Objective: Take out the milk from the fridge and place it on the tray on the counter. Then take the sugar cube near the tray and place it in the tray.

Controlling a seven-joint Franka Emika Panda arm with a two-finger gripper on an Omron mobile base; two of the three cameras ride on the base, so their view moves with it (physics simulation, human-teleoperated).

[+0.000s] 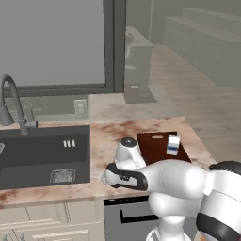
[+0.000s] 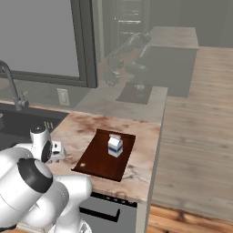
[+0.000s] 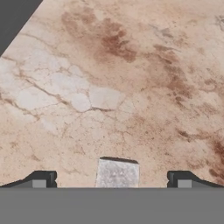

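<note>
The milk (image 1: 173,144) (image 2: 115,145), a small white carton with a blue band, stands upright on the dark reddish-brown tray (image 1: 153,148) (image 2: 98,161). Left of the tray, my gripper (image 3: 111,179) points down at the marbled counter (image 1: 106,136) (image 2: 82,127) and is open. The sugar cube (image 3: 117,173), a small pale block, lies on the stone between the two fingertips (image 3: 41,179), touching neither. My hand (image 2: 55,150) hangs low over the counter between the sink and the tray. The fridge is out of view.
A black sink basin (image 1: 42,157) with a curved grey faucet (image 1: 12,101) sits left of the hand. The counter's right edge (image 2: 154,150) drops to the wooden floor just past the tray. A window takes up the upper left of the wall behind.
</note>
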